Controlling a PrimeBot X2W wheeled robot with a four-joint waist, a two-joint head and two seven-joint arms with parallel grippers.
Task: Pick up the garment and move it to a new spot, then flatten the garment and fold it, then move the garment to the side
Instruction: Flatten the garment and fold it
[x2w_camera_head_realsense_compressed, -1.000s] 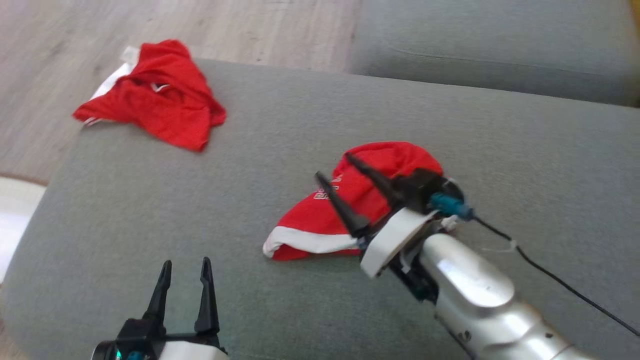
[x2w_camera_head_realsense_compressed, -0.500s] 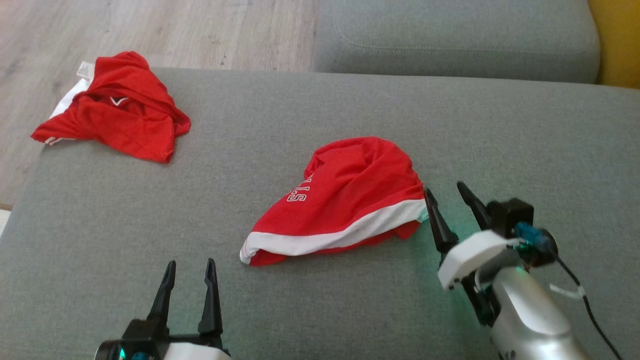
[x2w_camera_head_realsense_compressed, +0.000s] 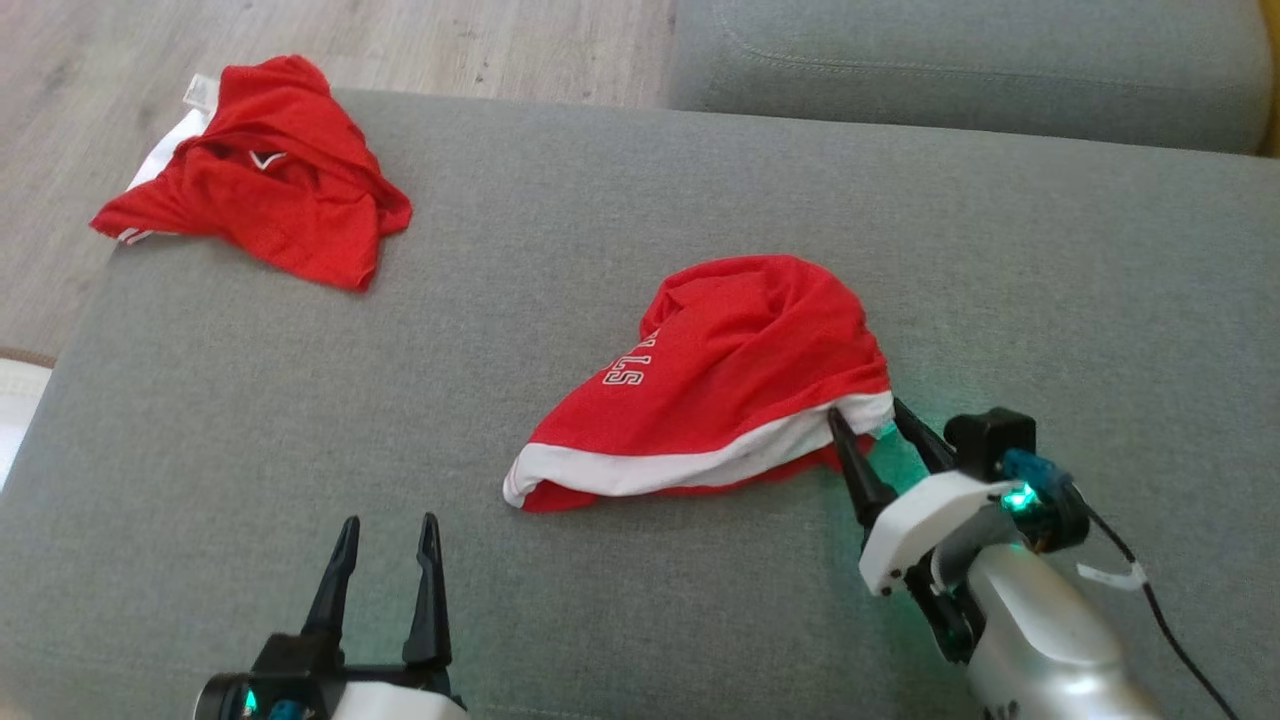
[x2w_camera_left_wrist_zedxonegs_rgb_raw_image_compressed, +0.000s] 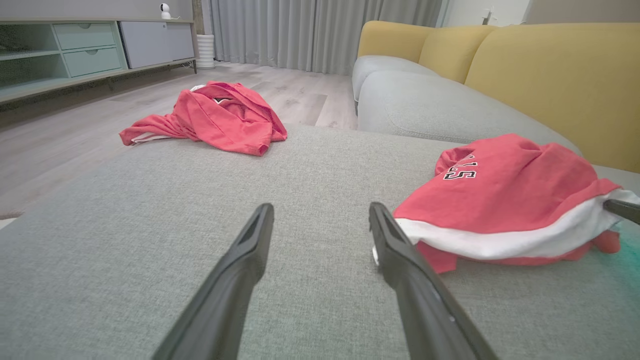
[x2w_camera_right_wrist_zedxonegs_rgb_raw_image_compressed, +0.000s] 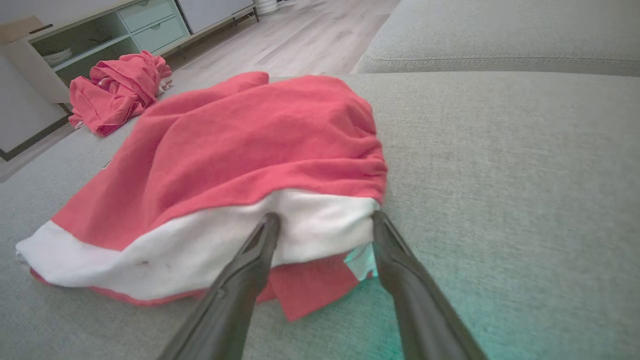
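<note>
The only lettering stood on the nearer red garment (x2w_camera_head_realsense_compressed: 730, 390): outlined block letters (x2w_camera_head_realsense_compressed: 627, 364) running sideways in the head view, of which "LLS" could be read, with the start of the word lost in a fold. From the left wrist view only "LS" was plain. The farther red garment (x2w_camera_head_realsense_compressed: 270, 205) bore a small white chevron mark (x2w_camera_head_realsense_compressed: 266, 159), with no readable brand.
</note>
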